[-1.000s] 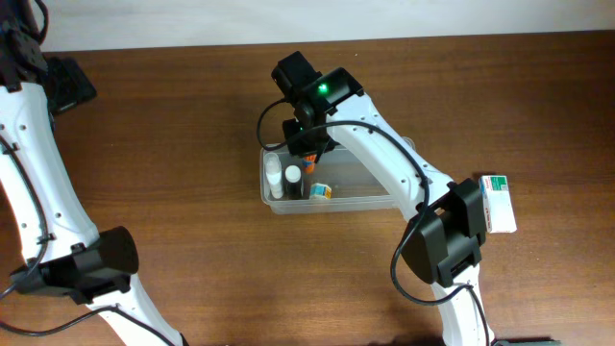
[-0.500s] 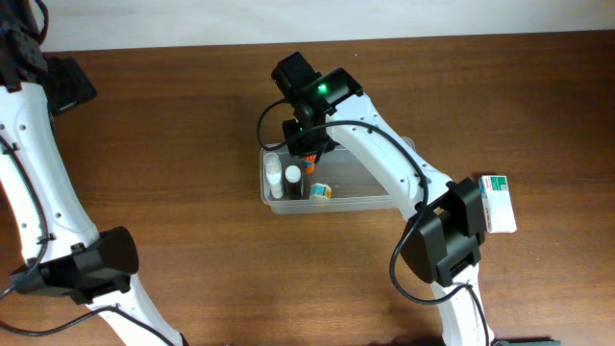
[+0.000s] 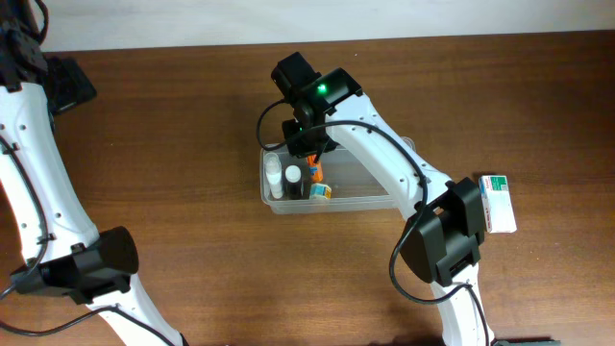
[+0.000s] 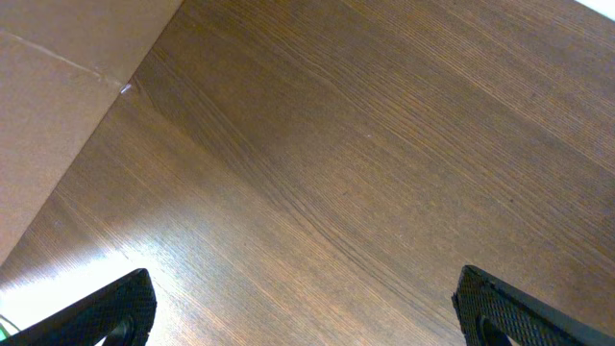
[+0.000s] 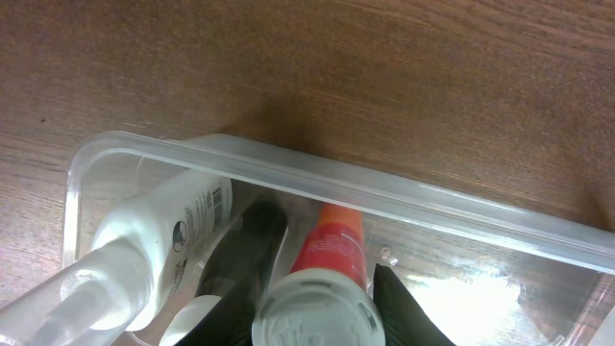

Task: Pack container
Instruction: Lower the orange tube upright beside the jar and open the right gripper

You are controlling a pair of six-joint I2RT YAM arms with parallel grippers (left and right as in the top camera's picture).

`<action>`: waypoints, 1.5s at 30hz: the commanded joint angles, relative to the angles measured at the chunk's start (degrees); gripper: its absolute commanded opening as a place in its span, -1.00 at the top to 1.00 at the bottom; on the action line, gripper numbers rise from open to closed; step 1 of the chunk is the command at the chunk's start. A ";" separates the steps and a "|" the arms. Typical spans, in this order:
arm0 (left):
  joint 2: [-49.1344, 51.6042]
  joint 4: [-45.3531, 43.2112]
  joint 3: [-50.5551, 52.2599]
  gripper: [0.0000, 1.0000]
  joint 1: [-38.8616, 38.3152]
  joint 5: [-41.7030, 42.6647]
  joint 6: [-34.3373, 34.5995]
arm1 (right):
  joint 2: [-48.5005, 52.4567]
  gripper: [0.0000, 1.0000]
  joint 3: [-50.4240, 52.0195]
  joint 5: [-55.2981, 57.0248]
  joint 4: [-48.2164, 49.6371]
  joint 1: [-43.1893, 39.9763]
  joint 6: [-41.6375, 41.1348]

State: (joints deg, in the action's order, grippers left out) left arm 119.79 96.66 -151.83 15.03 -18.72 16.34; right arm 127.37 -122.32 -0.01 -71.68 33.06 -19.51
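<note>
Between the right end effector's (image 5: 317, 288) fingers, which stand slightly parted around it, an orange bottle (image 5: 327, 252) stands inside the clear container (image 5: 404, 197). Lifting askew could tip it against the black bottle (image 5: 159, 235) alongside. Left end effector (image 4: 307, 312) gapes wide, empty.

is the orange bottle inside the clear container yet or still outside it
Inside: the orange bottle stands within the container walls, between the right gripper fingers.

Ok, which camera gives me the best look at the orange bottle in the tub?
Right wrist: the orange bottle shows at the bottom centre, white cap toward the lens, between the fingers. Overhead shows only an orange speck beside the arm. Left wrist shows bare table.
</note>
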 commanded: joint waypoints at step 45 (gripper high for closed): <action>0.31 0.02 -0.20 -0.99 0.20 -0.57 0.57 | -0.39 0.60 -0.26 -11.58 5.01 -5.38 4.59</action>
State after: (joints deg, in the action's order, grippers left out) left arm 119.79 96.66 -151.83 15.03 -18.72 16.34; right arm 127.39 -122.32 -8.73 -67.88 28.82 -17.23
